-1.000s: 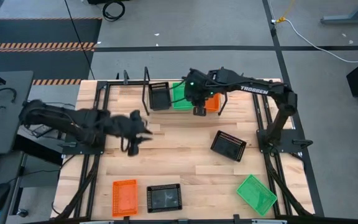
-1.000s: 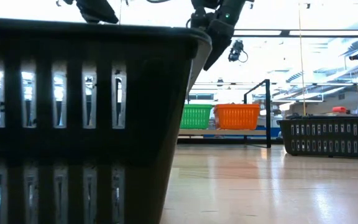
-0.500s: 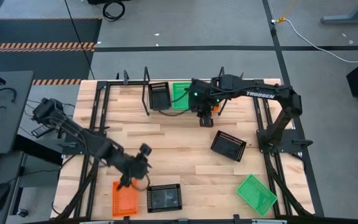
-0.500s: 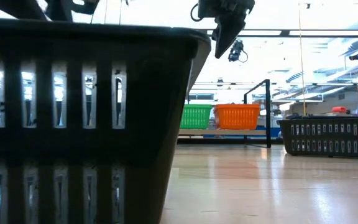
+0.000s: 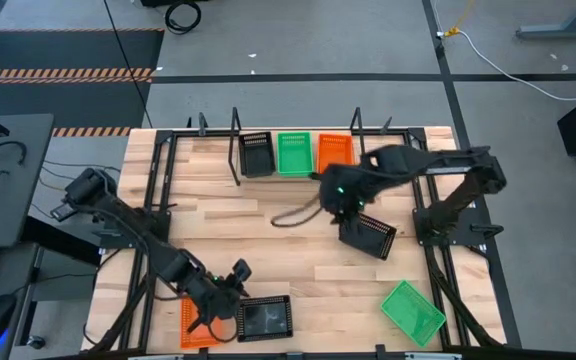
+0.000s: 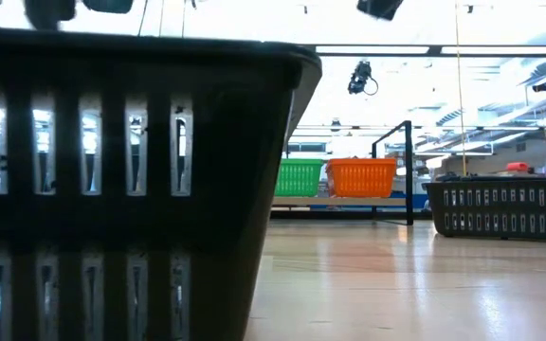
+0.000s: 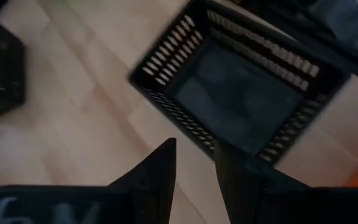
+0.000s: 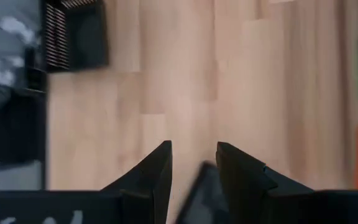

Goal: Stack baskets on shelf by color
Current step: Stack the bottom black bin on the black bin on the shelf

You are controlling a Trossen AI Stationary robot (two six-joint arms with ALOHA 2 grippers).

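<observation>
- Three baskets already sit side by side on the shelf (image 5: 298,175) at the far edge of the table (image 5: 268,215): a black basket (image 5: 256,154), a green basket (image 5: 293,153) and an orange basket (image 5: 334,151).
- Four more lie loose on the table: a second orange one (image 5: 198,322) and a second black one (image 5: 264,318) at the near edge, a tilted black one (image 5: 369,234) toward the right, and a tilted green one (image 5: 413,311) in the near right corner.
- The left gripper (image 5: 230,290) hangs just above the gap between the near orange and near black baskets. Its wrist view shows the black basket (image 7: 241,93) straight ahead of the fingers (image 7: 157,171), lying at a slant to them, so the rim nearest the fingertips looks like the place to grip.
- The left fingers stand a narrow gap apart and hold nothing.
- The right gripper (image 5: 340,200) hovers just beside the far-left corner of the tilted black basket; it is the nearer arm for that one. Its fingers (image 8: 157,168) are likewise narrowly parted and seemingly empty, though the view is blurred.
- All baskets are shallow slotted plastic rectangles, light and likely to slide on the smooth wood.
</observation>
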